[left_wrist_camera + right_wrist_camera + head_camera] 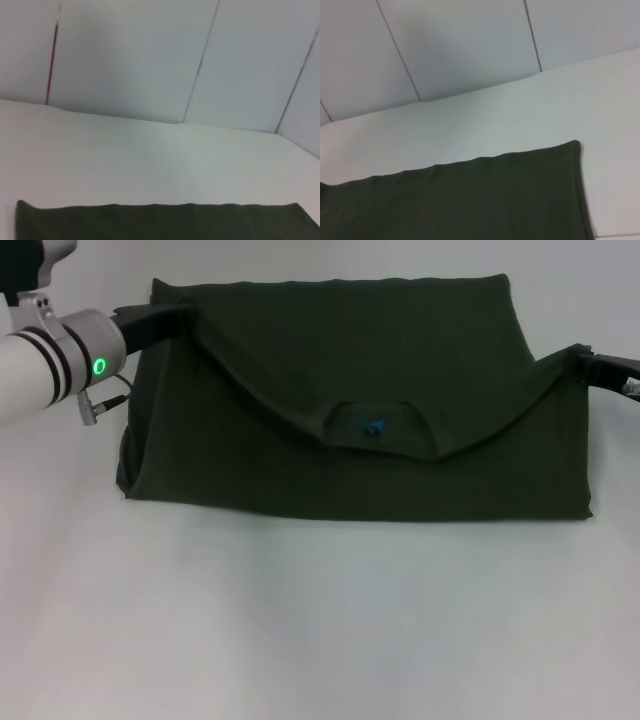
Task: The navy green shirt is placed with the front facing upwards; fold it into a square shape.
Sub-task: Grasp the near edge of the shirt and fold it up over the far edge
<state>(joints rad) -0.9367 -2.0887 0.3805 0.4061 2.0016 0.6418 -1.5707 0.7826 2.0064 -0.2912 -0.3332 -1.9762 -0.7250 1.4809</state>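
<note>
Left gripper [178,316]: at the shirt's left shoulder edge, far-left side of the cloth. Dark fingers are buried in the fabric, which rises to them, so they look clamped on it.
Right gripper [585,357]: at the shirt's right edge, about the same depth as the left one. Only a dark tip shows against the cloth; fabric is drawn into a point there, so it looks pinched on it too.
Navy green shirt [300,460]: middle of the white table [320,640], spread wide, roughly rectangular outline. Collar end is folded over away from the robot, forming a shallow V flap strung between the two grippers.
Collar [382,425]: at the low point of the V, opening faces up, on top of the lower layer.
Blue mark [375,427]: small, inside the collar.
Near edge: straight fold line, lying flat on the table.
Far edge: flat on the table, straight, both far corners visible in the head view.
Left wrist view: far hem of the shirt [160,222] as a dark strip, bare table and white wall panels [150,55] beyond.
Right wrist view: shirt [470,200] with one far corner, table and wall behind.
Lettering: can't see any.
</note>
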